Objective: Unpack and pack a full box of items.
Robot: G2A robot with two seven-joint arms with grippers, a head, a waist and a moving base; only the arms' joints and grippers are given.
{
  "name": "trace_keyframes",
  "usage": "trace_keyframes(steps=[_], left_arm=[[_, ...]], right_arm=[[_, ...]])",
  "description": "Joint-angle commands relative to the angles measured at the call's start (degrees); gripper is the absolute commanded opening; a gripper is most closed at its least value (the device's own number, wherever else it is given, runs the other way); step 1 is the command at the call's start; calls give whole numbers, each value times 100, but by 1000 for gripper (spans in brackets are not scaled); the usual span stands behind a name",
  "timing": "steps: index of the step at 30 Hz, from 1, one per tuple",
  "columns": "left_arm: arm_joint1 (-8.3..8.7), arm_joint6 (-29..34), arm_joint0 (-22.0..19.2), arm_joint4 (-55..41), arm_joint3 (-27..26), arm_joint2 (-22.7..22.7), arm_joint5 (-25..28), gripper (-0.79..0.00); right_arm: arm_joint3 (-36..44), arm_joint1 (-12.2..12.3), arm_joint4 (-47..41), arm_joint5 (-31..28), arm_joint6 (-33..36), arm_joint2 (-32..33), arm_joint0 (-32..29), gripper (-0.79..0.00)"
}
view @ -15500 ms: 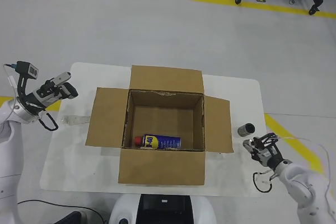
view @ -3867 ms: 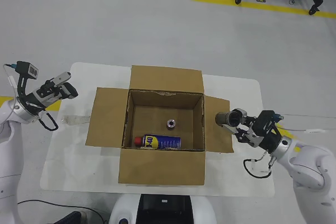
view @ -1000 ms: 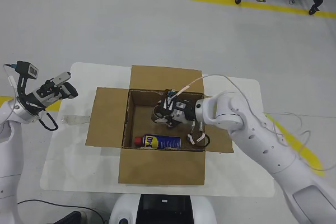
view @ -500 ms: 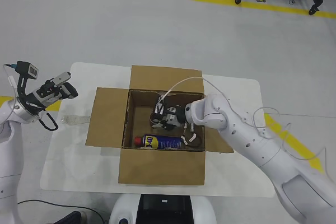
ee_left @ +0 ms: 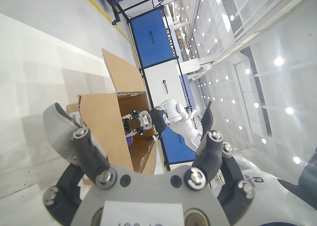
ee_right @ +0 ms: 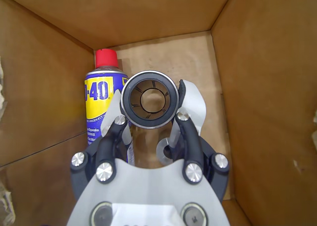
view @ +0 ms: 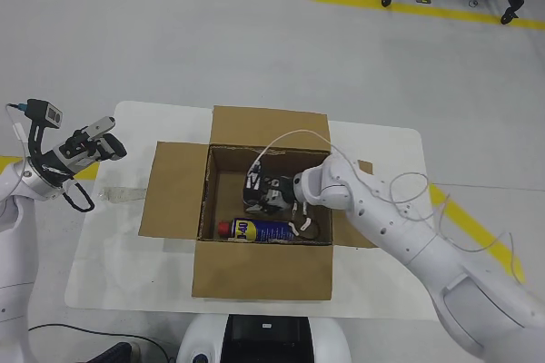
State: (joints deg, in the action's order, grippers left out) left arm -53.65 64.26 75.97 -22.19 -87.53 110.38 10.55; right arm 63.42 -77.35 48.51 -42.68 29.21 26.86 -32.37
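The right claw (ee_right: pixel 149 95), pinching the black ring (ee_right: pixel 150 75) by its sides inside the box (ee_right: pixel 161 1), should lower it flat onto bare cardboard beside the spray can (ee_right: pixel 99 88) (not on top of it) before it lets go.

Left tool (ee_left: pixel 131 108) has its fingers spread wide, nothing between them. Just past it the open cardboard box (ee_left: pixel 104 113) sits on the white table (ee_left: pixel 37 83), with the right tool (ee_left: pixel 129 128) inside, gripping a dark-rimmed cylinder (ee_left: pixel 125 125).
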Motion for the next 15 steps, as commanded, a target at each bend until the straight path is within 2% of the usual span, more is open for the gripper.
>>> trace_keyframes(steps=[1,4,6,8,9,14,15], left_arm=[[0,0,0,0,0,0,0,0],[0,0,0,0,0,0,0,0],[0,0,0,0,0,0,0,0],[0,0,0,0,0,0,0,0],[0,0,0,0,0,0,0,0],[0,0,0,0,0,0,0,0],[0,0,0,0,0,0,0,0]], right_arm=[[-75,-35,60,-26,-20,-25,22,-785],[-190,-86,115,-47,-80,-44,31,-785],[-268,-116,143,-57,-107,-50,36,-686],[-323,-143,166,-84,-119,-55,43,-499],[-345,-155,175,-93,-127,-54,46,-446],[-390,-189,215,-149,-149,-6,62,-394],[-382,-191,225,-172,-149,9,64,-348]])
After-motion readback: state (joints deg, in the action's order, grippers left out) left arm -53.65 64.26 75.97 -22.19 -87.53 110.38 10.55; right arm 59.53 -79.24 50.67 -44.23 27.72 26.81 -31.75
